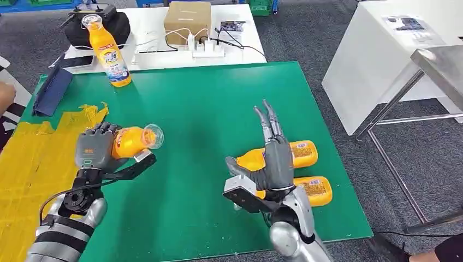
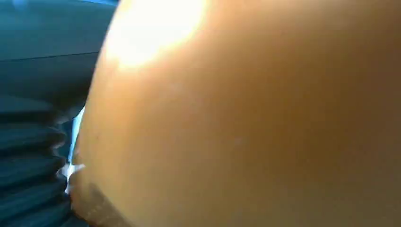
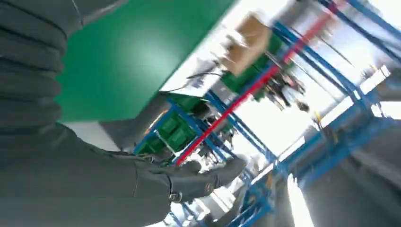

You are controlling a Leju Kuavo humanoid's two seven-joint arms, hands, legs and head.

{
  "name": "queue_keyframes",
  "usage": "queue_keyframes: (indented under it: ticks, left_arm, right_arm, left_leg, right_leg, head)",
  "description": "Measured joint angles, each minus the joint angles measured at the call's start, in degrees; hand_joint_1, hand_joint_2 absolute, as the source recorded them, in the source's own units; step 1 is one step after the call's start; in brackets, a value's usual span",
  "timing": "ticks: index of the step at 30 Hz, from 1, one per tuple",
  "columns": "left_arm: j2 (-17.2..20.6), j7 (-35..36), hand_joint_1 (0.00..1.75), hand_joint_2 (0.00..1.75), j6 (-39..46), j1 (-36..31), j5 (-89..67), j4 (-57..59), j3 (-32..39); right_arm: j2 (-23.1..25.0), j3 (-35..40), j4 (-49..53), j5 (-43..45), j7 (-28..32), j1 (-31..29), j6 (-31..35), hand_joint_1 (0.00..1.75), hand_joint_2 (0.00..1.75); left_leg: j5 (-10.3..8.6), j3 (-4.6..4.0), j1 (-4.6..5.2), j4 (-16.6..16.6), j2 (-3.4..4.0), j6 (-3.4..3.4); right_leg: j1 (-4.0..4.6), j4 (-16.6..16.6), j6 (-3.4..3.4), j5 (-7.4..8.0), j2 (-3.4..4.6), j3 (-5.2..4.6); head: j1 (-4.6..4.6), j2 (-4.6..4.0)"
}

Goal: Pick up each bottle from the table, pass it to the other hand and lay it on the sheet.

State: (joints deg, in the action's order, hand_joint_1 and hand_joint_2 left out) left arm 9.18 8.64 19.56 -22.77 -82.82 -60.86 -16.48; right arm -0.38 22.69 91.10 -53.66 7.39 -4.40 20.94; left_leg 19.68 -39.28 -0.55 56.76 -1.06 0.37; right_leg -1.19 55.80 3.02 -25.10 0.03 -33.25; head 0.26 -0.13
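Green table (image 1: 207, 109), bottles about.
Left hand (image 1: 95, 146) gripping orange bottle (image 1: 131, 141); right hand (image 1: 273, 164), fingers extended and empty, above two lying bottles (image 1: 308, 169).

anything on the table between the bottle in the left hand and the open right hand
Nothing: in the head view, only bare green mat lies between the held bottle and the right hand.

We count four orange bottles relative to the green table (image 1: 191, 120): one standing (image 1: 109, 52) at its far edge, one held (image 1: 134, 141) above it, two lying (image 1: 297, 153) (image 1: 316, 190) on it.
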Motion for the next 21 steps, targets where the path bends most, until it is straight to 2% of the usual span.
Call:
queue_keyframes:
  ticks: [4,7,13,14,15,18,21]
  left_arm:
    - [0.8,1.3,1.75,1.75,-1.3,-1.1,-1.4,6.2,0.0]
    - [0.8,2.7,1.75,1.75,-1.3,-2.7,-2.6,11.7,0.0]
    - [0.1,4.8,1.75,1.75,-0.3,-6.0,-3.5,19.5,0.1]
    - [-0.2,5.7,1.2,1.75,-0.3,-6.7,-3.6,20.7,0.3]
    - [-0.5,6.7,0.0,1.75,-0.2,-7.4,-3.8,21.9,0.5]
    - [-1.4,8.1,0.0,1.75,0.4,-9.4,-4.3,25.2,1.4]
    - [-2.1,5.5,0.0,1.75,1.1,-10.1,-3.4,27.8,3.0]
  right_arm:
    - [-2.9,-1.1,0.2,-2.1,-1.4,-1.1,-2.2,0.0,1.75]
    - [-6.5,-1.9,-0.3,-2.2,-2.7,-2.7,-6.5,0.0,1.75]
    - [-11.9,-4.3,-3.2,-2.1,-2.7,-5.4,-10.9,0.0,1.75]
    - [-12.8,-4.3,-4.0,-3.4,-2.9,-5.7,-11.4,0.0,1.75]
    - [-13.5,-4.2,-5.1,-4.6,-2.9,-6.1,-12.3,0.0,1.75]
    - [-16.4,-3.6,-9.3,-5.8,-1.0,-7.6,-15.1,0.0,1.75]
    - [-19.4,-2.8,-14.4,-3.6,1.5,-8.8,-17.5,0.0,1.75]
  left_leg:
    - [0.0,-0.01,0.0,0.0,-0.05,0.0]
    - [0.0,-0.01,0.0,0.0,-0.11,0.0]
    - [0.01,0.08,0.06,0.0,-0.05,0.0]
    - [0.01,0.12,0.08,0.0,0.02,-0.01]
    - [0.01,0.17,0.07,0.0,0.07,-0.01]
    - [0.01,0.29,0.04,0.0,0.11,-0.01]
    - [-0.01,0.28,0.02,0.0,0.11,-0.02]
  right_leg:
    - [0.0,0.0,0.0,0.0,-0.01,0.02]
    - [0.0,0.0,0.01,-0.01,-0.03,0.05]
    - [0.01,0.0,0.01,0.04,0.01,0.14]
    - [0.02,0.0,0.01,0.04,0.04,0.16]
    - [0.04,0.0,0.01,0.04,0.05,0.2]
    - [0.09,0.0,0.0,0.04,0.06,0.28]
    - [0.1,0.0,0.0,0.05,0.06,0.27]
  head:
    - [0.0,0.0]
    - [0.0,0.0]
    - [0.0,0.0]
    - [0.0,0.0]
    - [0.0,0.0]
    - [0.0,0.0]
    - [-0.04,0.0]
